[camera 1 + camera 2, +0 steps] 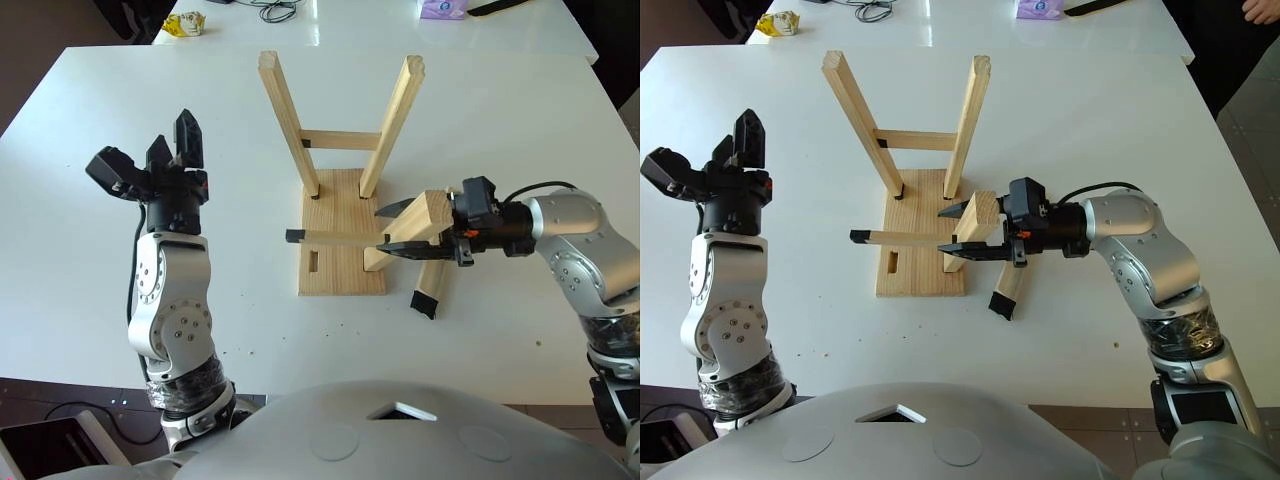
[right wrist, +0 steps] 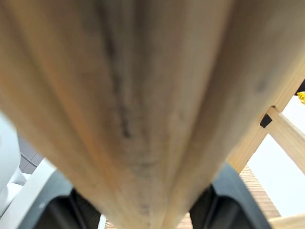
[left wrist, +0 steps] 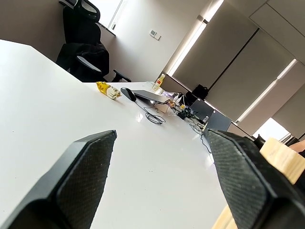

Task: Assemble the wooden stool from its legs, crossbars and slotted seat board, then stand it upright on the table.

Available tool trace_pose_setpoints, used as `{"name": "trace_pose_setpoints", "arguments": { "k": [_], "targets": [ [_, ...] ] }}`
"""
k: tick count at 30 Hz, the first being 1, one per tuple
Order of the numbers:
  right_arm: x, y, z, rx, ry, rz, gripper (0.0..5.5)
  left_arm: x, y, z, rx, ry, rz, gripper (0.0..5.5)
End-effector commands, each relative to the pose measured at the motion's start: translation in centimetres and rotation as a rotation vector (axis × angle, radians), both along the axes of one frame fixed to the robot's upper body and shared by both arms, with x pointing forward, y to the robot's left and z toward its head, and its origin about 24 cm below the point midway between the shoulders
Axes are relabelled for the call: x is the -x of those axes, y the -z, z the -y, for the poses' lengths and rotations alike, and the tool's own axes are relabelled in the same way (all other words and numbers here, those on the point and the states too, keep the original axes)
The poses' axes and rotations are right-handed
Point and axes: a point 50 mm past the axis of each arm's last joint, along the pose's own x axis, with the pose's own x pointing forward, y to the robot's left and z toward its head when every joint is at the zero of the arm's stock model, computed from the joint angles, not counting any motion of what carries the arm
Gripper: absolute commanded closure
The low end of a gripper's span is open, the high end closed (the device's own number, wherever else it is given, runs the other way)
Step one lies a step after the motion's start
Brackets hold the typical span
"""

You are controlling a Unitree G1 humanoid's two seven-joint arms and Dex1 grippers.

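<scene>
The slotted seat board (image 1: 345, 272) lies flat on the white table. Two legs (image 1: 288, 120) (image 1: 392, 122) stand up from its far end, joined by a crossbar (image 1: 340, 140). My right gripper (image 1: 392, 230) is shut on a third leg (image 1: 432, 218), tilted over the board's right edge, its lower end (image 1: 427, 300) at the board's near right slot. A second crossbar (image 1: 330, 237) sticks out from that leg across the board. The right wrist view shows the held leg (image 2: 119, 95) up close. My left gripper (image 1: 170, 150) is raised at the left, open and empty, its fingers (image 3: 86, 181) wide apart.
An open slot (image 1: 313, 262) shows in the board's near left part. A yellow packet (image 1: 185, 24), cables (image 1: 275, 10) and a purple pack (image 1: 443, 8) lie on the table behind. Bare white tabletop (image 1: 120, 100) spreads to the left of the board; a loose black-tipped leg lies to its right.
</scene>
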Motion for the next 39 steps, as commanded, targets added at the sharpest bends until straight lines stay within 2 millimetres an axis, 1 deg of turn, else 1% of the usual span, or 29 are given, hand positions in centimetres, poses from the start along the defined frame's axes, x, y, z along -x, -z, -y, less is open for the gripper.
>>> {"name": "trace_pose_setpoints", "arguments": {
  "k": [1,6,7,16,20,23,24,25,29,31,33,34,37,39],
  "targets": [
    [-0.2,2.8,0.9,0.107,0.083,-0.135,3.49,-0.3,0.2,-0.1,-0.026,0.013,-0.021,1.97],
    [-0.8,1.9,0.8,0.06,0.114,-0.103,3.49,-0.7,0.4,-0.9,-0.041,0.003,-0.026,1.97],
    [-0.8,1.8,0.7,0.05,0.117,-0.095,3.21,-0.8,0.4,-1.0,-0.044,0.0,-0.027,1.97],
    [-1.6,1.2,-0.1,0.008,0.152,-0.056,1.95,-2.0,0.7,-2.2,-0.073,-0.004,-0.026,1.97],
    [-1.2,1.2,0.0,0.008,0.163,-0.055,1.39,-2.3,0.7,-2.7,-0.09,0.002,-0.03,1.97],
    [-0.6,1.6,0.4,0.024,0.192,-0.064,0.93,-2.5,0.8,-3.2,-0.113,0.007,-0.038,1.97],
    [-0.3,1.9,0.7,0.039,0.201,-0.07,0.93,-2.4,0.9,-3.5,-0.118,0.005,-0.041,1.97],
    [-0.1,2.1,1.0,0.055,0.208,-0.077,0.93,-2.3,0.9,-3.7,-0.121,0.002,-0.043,1.97],
    [0.1,2.6,3.6,0.156,0.244,-0.103,0.93,-1.3,1.8,-3.9,-0.13,-0.012,-0.065,1.97],
    [-0.2,2.7,5.3,0.215,0.263,-0.111,0.93,-0.5,2.2,-4.0,-0.122,-0.049,-0.074,1.97],
    [-0.7,2.7,6.7,0.272,0.322,-0.122,0.93,0.2,2.8,-4.5,-0.109,-0.097,-0.092,1.97],
    [-1.0,2.7,7.1,0.296,0.369,-0.139,0.93,0.9,3.4,-5.0,-0.105,-0.144,-0.117,1.97],
    [-1.3,1.9,6.9,0.313,0.404,-0.207,0.93,3.3,4.3,-5.8,-0.079,-0.279,-0.151,1.97],
    [-2.1,1.5,6.5,0.354,0.459,-0.229,0.93,5.2,5.0,-5.6,-0.041,-0.362,-0.172,1.97]
  ]
}}
